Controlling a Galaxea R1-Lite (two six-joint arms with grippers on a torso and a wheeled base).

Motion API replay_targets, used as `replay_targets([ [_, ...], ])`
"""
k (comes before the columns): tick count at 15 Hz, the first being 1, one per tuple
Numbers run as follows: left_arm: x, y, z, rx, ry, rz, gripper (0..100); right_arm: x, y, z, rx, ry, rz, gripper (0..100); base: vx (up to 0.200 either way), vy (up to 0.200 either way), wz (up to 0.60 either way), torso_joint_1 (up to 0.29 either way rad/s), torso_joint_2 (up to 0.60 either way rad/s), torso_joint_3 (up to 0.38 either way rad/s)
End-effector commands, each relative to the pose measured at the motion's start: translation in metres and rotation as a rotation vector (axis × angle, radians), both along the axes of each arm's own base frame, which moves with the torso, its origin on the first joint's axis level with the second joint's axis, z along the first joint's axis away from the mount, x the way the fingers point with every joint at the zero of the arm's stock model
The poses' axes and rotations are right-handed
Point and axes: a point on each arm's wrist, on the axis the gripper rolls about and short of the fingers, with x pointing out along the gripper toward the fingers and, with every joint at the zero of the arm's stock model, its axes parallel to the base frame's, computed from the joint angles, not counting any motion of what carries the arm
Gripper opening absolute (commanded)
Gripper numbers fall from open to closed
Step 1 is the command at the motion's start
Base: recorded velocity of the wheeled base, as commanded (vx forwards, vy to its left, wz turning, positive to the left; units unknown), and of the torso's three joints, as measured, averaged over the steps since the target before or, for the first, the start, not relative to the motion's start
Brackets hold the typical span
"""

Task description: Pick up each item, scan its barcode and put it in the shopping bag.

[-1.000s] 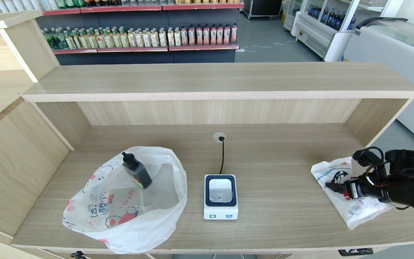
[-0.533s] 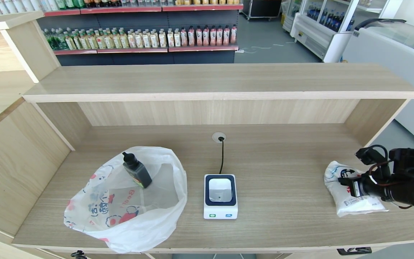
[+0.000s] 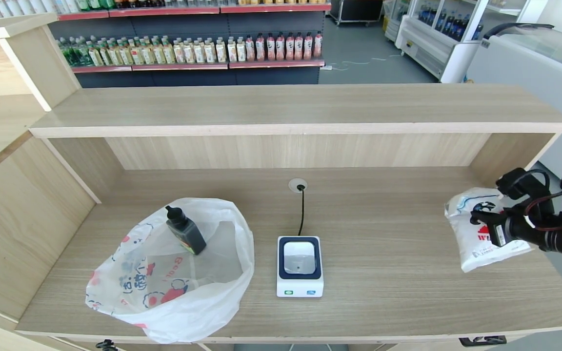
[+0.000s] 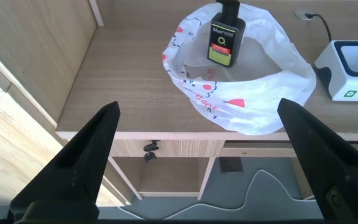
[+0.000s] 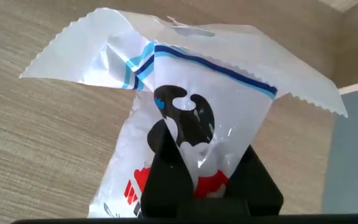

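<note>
My right gripper [image 3: 482,220] is shut on a white snack packet [image 3: 476,233] with blue, black and red print, held up off the counter at the far right. In the right wrist view the packet [image 5: 191,118] hangs crumpled between the black fingers [image 5: 166,168]. The white shopping bag [image 3: 173,273] lies open at the left of the counter with a dark bottle [image 3: 186,230] inside. A white scanner [image 3: 299,265] sits in the middle. My left gripper [image 4: 197,162] hangs open in front of the counter, above its front edge, with the shopping bag [image 4: 241,93] and bottle [image 4: 224,38] beyond it.
The scanner's black cable [image 3: 301,207] runs back to a grommet [image 3: 297,185]. A raised wooden shelf [image 3: 300,109] spans the rear of the counter, with side walls [image 3: 32,204] at both ends. Bare counter [image 3: 383,253] lies between scanner and packet.
My right gripper has taken the packet off the counter and lifted it, moving up and toward the rear right. The bag, bottle and scanner stay put.
</note>
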Motion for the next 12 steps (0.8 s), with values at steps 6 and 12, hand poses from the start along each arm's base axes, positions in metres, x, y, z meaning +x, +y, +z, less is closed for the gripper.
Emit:
replay_targets([
  [6, 0.000, 0.000, 0.000, 0.001, 0.000, 0.000, 100, -0.081, 0.026, 0.078, -0.519, -0.462, 0.086, 0, 0.000, 0.000, 0.00, 0.000, 0.00, 0.000],
  [12, 0.000, 0.000, 0.000, 0.000, 0.000, 0.000, 100, -0.114, 0.066, 0.123, -1.012, -0.965, 0.277, 0, 0.000, 0.000, 0.00, 0.000, 0.00, 0.000],
])
